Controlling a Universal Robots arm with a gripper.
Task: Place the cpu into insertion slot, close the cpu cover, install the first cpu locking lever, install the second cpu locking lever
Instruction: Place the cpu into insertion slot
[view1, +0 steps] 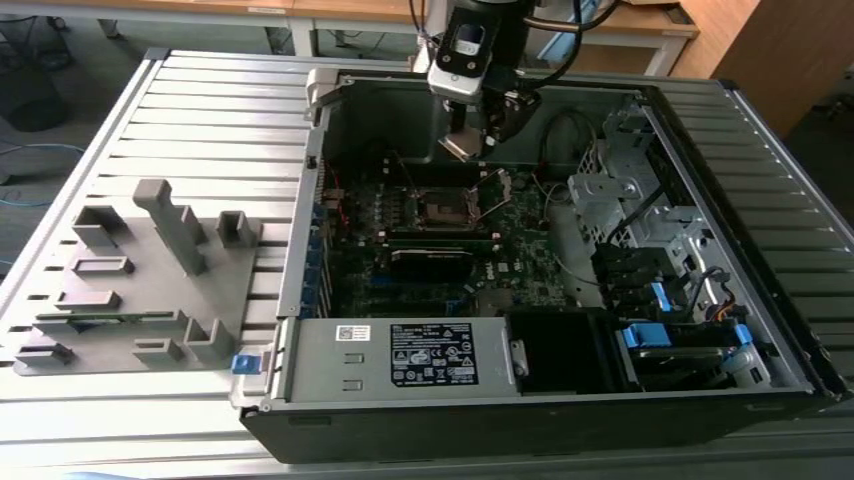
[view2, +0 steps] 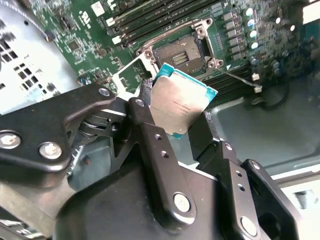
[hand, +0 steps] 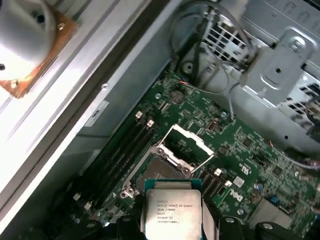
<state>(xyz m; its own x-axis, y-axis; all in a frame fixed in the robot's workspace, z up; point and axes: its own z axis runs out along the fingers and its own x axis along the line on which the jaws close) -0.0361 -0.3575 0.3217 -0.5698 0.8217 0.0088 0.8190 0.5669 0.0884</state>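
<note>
silver-topped cpu (view2: 180, 104) held tilted in the air, insertion slot (view2: 182, 55) empty, cpu cover (hand: 196, 140) raised open

hanging vertically above the small dark square insertion slot (view2: 183, 55), clear of it; clamping the flat silver-topped square cpu (view2: 179, 102) by opposite edges between the black metal gripper (view2: 176, 105) fingers (view2: 149, 120).

Slatted metal table (view1: 200, 120), open computer case (view1: 534, 425), grey parts holder (view1: 160, 295)
</note>
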